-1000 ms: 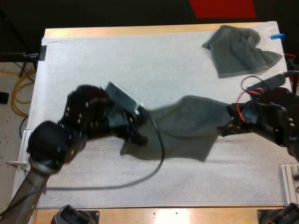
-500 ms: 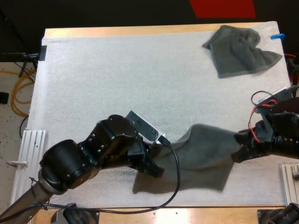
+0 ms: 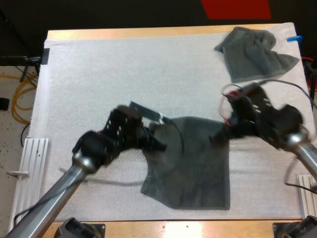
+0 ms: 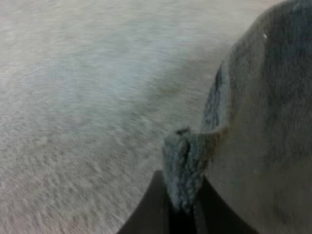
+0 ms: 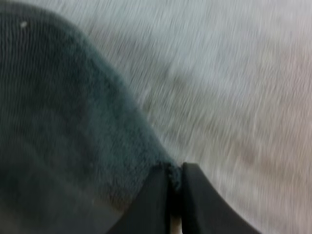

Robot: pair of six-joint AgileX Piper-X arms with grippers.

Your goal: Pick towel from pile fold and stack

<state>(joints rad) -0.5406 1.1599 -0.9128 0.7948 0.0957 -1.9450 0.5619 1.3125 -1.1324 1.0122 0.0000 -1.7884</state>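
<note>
A dark grey-green towel (image 3: 193, 163) lies spread on the white mat (image 3: 99, 79) near the front middle, its far edge lifted. My left gripper (image 3: 159, 145) is shut on the towel's far left corner (image 4: 183, 168). My right gripper (image 3: 218, 137) is shut on its far right corner (image 5: 168, 176), the fingers (image 5: 153, 200) pinching the fabric edge. The towel hangs between both grippers and trails toward the table's front edge.
A crumpled dark grey-green towel (image 3: 255, 53) lies at the far right corner of the mat. A ribbed metal piece (image 3: 27, 163) sits off the mat's left side.
Both grippers have lowered the towel's held edge, and the towel now lies stretched out flatter on the mat toward the table's front edge.
</note>
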